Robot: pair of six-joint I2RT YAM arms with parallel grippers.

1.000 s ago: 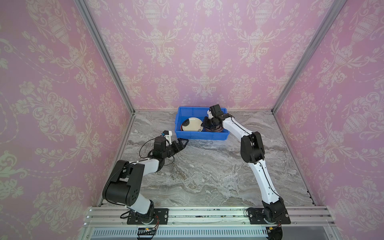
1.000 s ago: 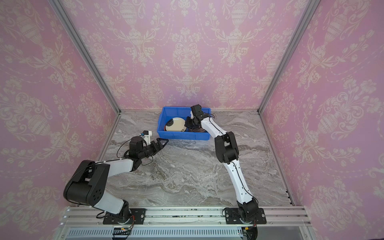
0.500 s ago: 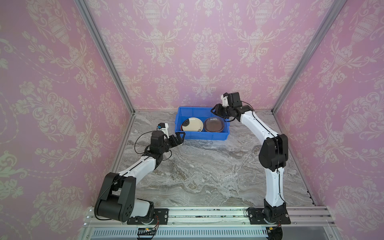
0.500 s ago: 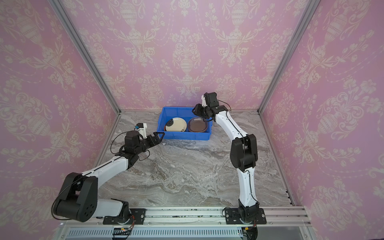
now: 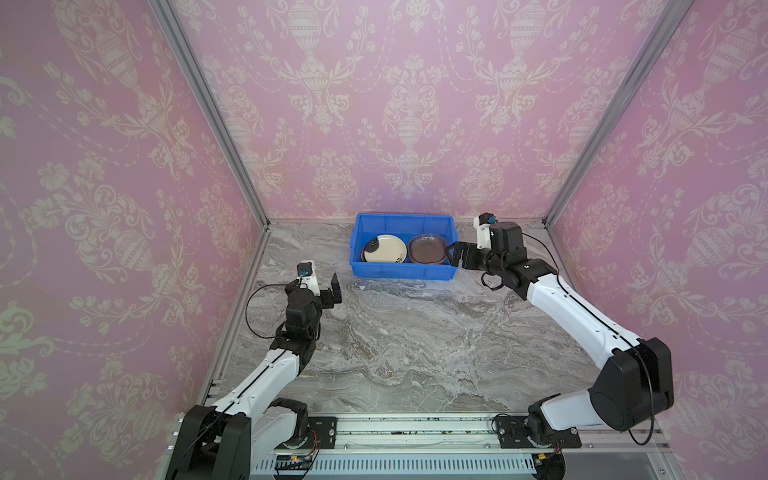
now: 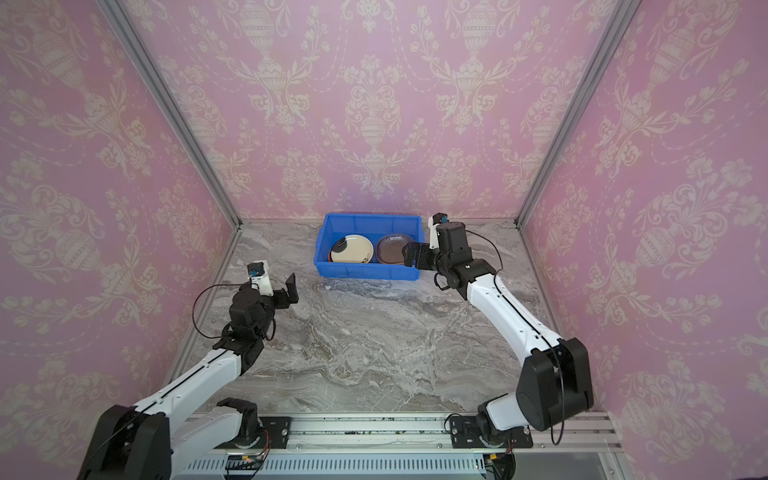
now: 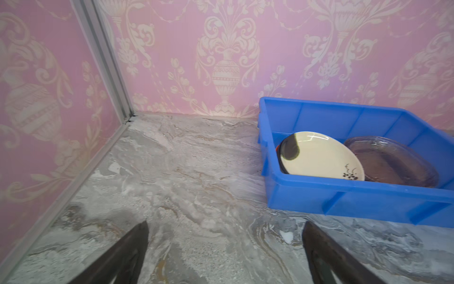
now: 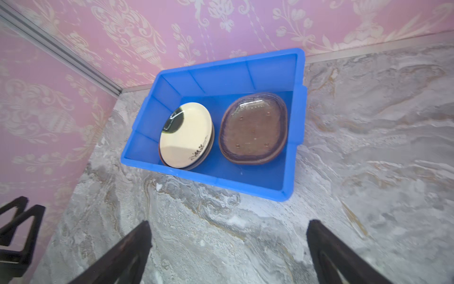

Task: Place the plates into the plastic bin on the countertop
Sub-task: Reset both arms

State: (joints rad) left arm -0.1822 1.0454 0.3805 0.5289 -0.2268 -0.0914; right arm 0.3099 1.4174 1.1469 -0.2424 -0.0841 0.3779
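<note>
**Two stacks in the bin, both tools let go**

Two piles of plates lie inside the bright blue rectangular plastic bin. One is a stack of round plates topped by a cream one with a dark motif; the other, toward the bin's right end, is a stack of brownish translucent rounded-square plates. How many lie in each pile cannot be told. No plate shows on the grey marble-veined desk outside the bin, so the job looks as good as done.

The right tool hangs raised just off the bin's right end, jaws spread wide and holding nothing. The left tool is also spread and empty, off the bin's front-left corner and apart from it.

The main risk is the right tool's closeness to the bin's rolled rim. A low or sideways pull could catch that rim and shove the light tub. The round stack appears to lean toward the bin's front-left wall, so a jolt might slide its top plate.

Behind the bin there is little room, as it stands close to the pink patterned back wall. In front of the bin the desk lies broad and free, which looks the safer way to withdraw.
</note>
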